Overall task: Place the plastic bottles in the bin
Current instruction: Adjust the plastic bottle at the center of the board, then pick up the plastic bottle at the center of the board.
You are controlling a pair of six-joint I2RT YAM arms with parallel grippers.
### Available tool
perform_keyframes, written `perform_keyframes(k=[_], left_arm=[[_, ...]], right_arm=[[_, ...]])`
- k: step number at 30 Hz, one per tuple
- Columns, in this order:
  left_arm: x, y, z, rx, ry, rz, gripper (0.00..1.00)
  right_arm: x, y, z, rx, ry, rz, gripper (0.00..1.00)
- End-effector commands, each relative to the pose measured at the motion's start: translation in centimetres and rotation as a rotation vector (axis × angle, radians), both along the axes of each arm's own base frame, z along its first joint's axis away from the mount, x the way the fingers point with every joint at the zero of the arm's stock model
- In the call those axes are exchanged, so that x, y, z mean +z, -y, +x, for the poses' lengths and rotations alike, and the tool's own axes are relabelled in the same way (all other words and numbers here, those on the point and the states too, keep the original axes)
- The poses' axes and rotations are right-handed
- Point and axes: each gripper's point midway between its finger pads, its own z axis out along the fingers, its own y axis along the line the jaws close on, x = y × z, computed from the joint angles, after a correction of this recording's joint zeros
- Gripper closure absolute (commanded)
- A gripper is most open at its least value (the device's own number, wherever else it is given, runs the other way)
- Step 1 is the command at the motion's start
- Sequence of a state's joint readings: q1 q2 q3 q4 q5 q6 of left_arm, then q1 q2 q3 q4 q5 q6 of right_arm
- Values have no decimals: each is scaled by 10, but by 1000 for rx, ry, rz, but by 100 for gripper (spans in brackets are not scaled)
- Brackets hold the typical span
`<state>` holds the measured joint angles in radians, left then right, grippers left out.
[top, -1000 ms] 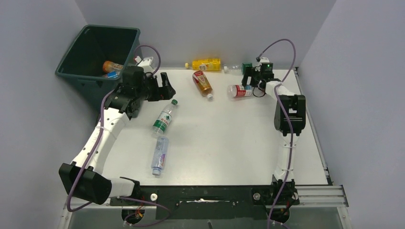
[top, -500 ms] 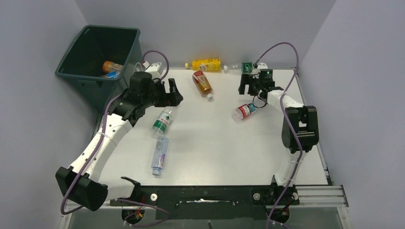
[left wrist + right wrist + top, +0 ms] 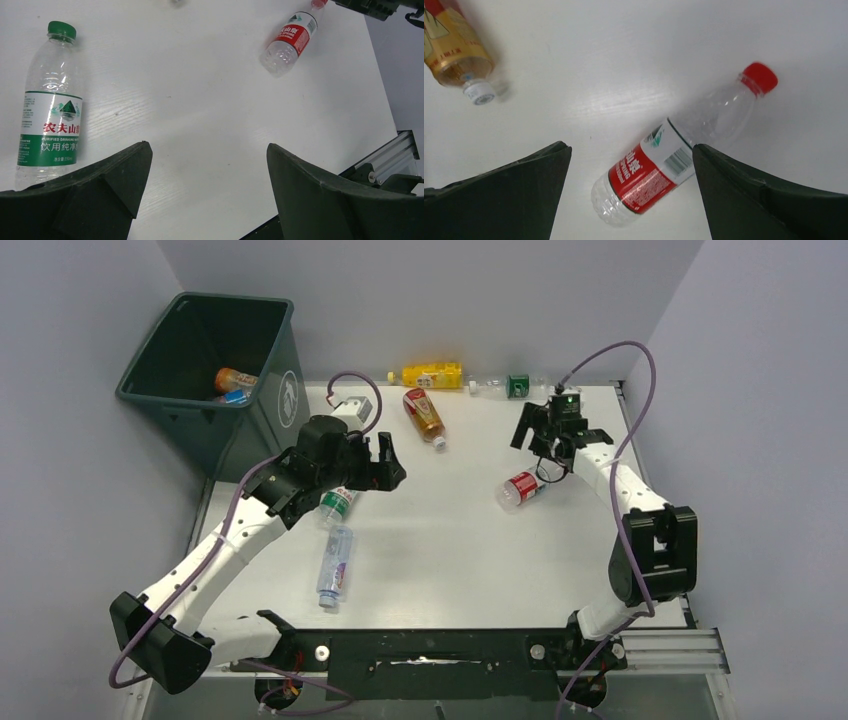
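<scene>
The bin [image 3: 283,400], dark green, stands off the table's far left corner, behind and to the left of the left gripper [image 3: 393,468], with an orange bottle [image 3: 235,379] and a blue-capped bottle [image 3: 238,396] lying inside it. The left gripper hovers over the table with its fingers [image 3: 100,192] spread apart and nothing between them. A clear green-label bottle [image 3: 50,115] lies flat just outside one finger, its green cap pointing away from the wrist. A blue-label bottle [image 3: 335,565] lies nearer the arm bases, beyond the green one's base. Ahead of this gripper, toward the back wall, lie a red-gold bottle [image 3: 424,415] and a yellow bottle [image 3: 432,375], with a small green-banded bottle [image 3: 508,386] further right. The right gripper [image 3: 550,443] hangs with its jaws wide apart and empty. A red-label bottle [image 3: 684,160] lies on its side below it, in line with the gap but untouched. Compared with a second ago, the left gripper has swung away from the bin toward the table's middle, the red-label bottle has rolled toward the near edge, and the right gripper has followed it. The table [image 3: 450,560] is white, enclosed by pale grey walls [image 3: 450,290], with a black rail [image 3: 450,650] along its near edge.
</scene>
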<state>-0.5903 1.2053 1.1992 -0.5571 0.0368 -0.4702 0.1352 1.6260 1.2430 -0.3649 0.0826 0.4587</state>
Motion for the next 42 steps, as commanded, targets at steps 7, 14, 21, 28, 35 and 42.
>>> perform_keyframes(k=[7,14,21,28,35,42], left_arm=[[24,3,2,9,69,-31,14],[23,-2,-4,16,67,-29,14],[18,-3,-5,14,62,-17,14],[18,-3,-5,14,59,-8,14],[16,-3,-5,14,53,1,14],[12,2,-5,7,39,-1,14]], right_arm=[[-19,4,-60,-223,-179,7,2],[-35,8,-74,-270,-238,6,2],[-48,9,-64,-294,-247,9,3],[-68,6,-47,-308,-272,15,2],[-87,4,-41,-298,-294,22,2],[-94,3,-53,-268,-293,32,12]])
